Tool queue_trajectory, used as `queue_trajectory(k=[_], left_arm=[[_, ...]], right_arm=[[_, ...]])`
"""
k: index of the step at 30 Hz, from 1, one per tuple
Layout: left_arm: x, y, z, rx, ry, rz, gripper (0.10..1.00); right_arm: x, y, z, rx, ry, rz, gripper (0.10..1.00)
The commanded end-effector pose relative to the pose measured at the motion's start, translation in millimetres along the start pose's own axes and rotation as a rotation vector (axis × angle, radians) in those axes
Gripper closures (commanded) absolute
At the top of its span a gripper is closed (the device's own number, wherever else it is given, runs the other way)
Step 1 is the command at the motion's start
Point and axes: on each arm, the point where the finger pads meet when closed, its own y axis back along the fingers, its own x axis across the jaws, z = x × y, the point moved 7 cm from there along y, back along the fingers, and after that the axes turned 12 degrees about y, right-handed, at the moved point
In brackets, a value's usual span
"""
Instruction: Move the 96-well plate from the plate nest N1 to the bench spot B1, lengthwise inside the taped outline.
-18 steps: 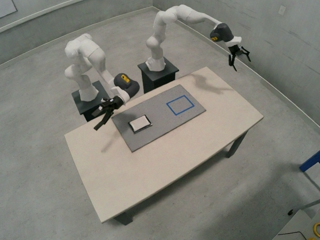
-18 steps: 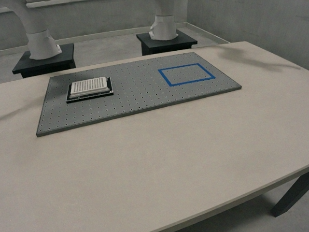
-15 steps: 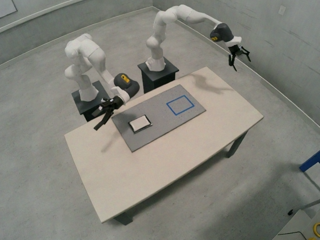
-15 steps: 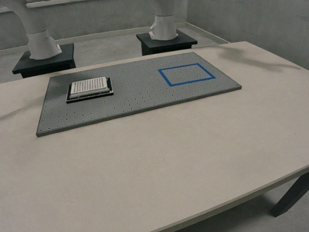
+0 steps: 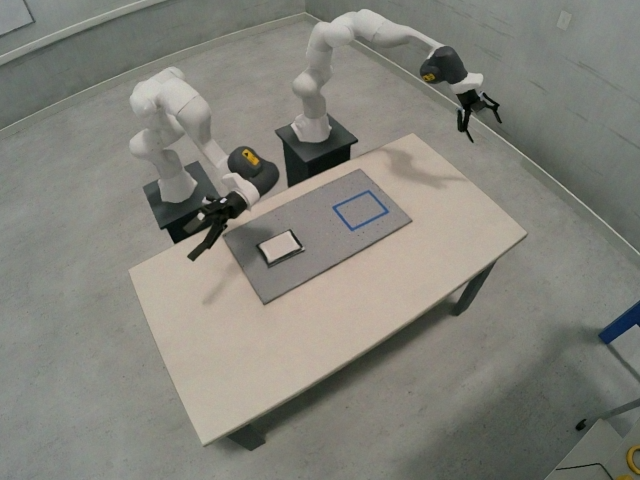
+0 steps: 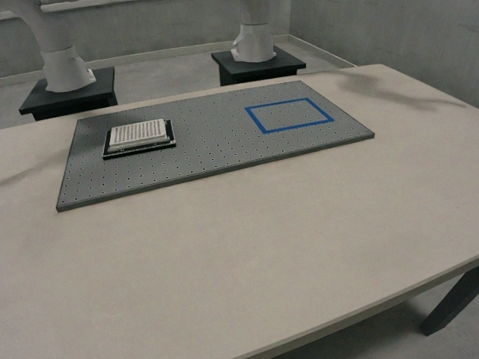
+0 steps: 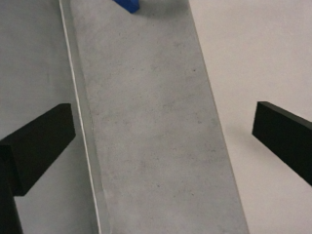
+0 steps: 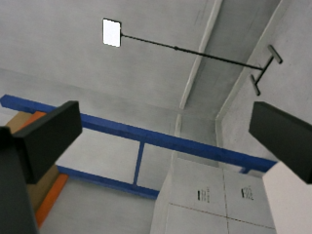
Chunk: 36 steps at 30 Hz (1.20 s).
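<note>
The white 96-well plate (image 5: 280,246) (image 6: 138,130) sits flat in the black nest (image 6: 171,134) on the grey perforated board. The blue taped outline (image 5: 370,220) (image 6: 299,126) lies on the same board, to the plate's right in the top and exterior views, with nothing inside it. My left gripper (image 5: 485,131) (image 7: 164,119) is open and empty, high beyond the table's right end in the top view. My right gripper (image 5: 189,244) (image 8: 166,116) is open and empty, raised left of the plate near the table's left back edge, tilted sideways. Neither gripper touches the plate.
The grey board (image 5: 315,232) (image 6: 209,134) lies raised slightly on the pale table (image 5: 320,330) (image 6: 232,250). Both arm pedestals stand behind the table. A wall runs beyond the table's right end. A blue rack (image 8: 141,134) shows in the right wrist view.
</note>
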Motion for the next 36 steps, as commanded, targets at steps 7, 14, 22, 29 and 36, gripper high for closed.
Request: queue_trajectory(k=[7,14,22,29,36], left_arm=[[93,-3.2,-51,0.002,-0.243,0.170,0.098],[215,3.4,-100,0.001,-0.347,0.237,0.098],[351,23.4,-130,-0.002,-0.522,0.342,0.098],[486,57.0,-137,-0.008,-0.706,0.444,0.098],[605,98.8,-124,-0.017,-0.883,0.533,0.098]], right_arm=[[1,-4.2,-2,0.008,0.009,0.009,0.098],[8,-24.4,-13,0.048,0.053,0.053,0.098],[21,-58.8,-35,0.114,0.131,0.136,0.098],[41,-103.6,-69,0.195,0.236,0.267,0.098],[55,-131.1,-94,0.241,0.302,0.362,0.098]])
